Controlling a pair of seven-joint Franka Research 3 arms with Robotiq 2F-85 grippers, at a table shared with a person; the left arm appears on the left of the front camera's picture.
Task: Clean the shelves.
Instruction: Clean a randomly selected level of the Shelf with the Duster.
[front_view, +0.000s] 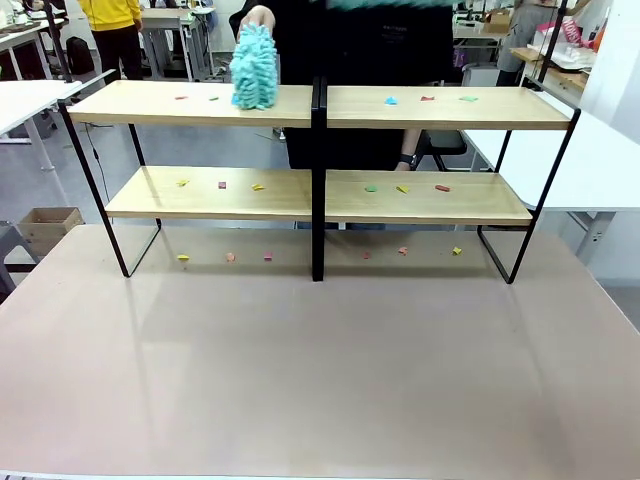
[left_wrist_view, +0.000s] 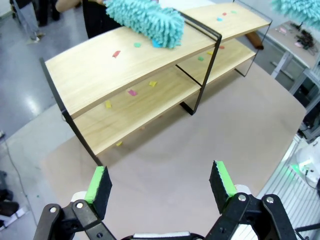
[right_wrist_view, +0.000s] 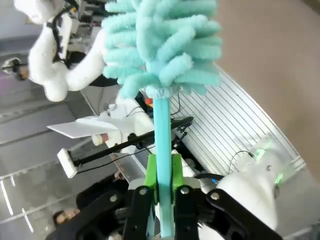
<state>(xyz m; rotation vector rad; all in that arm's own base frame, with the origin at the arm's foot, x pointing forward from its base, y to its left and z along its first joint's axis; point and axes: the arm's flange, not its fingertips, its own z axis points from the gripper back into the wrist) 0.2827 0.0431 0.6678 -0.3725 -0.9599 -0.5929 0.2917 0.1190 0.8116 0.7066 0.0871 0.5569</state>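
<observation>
currently the right gripper (right_wrist_view: 163, 172) is clamped on the handle of a teal duster (right_wrist_view: 160, 45). the left gripper (left_wrist_view: 160, 176) stands open; the shelves (left_wrist_view: 125, 70) lie ahead of its fingers, well apart.

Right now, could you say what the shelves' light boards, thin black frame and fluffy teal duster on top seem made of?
Light boards: probably wood or laminate, matte, grained.
Thin black frame: likely painted metal; slim bars.
Fluffy teal duster: apparently microfibre; chenille strands.
</observation>
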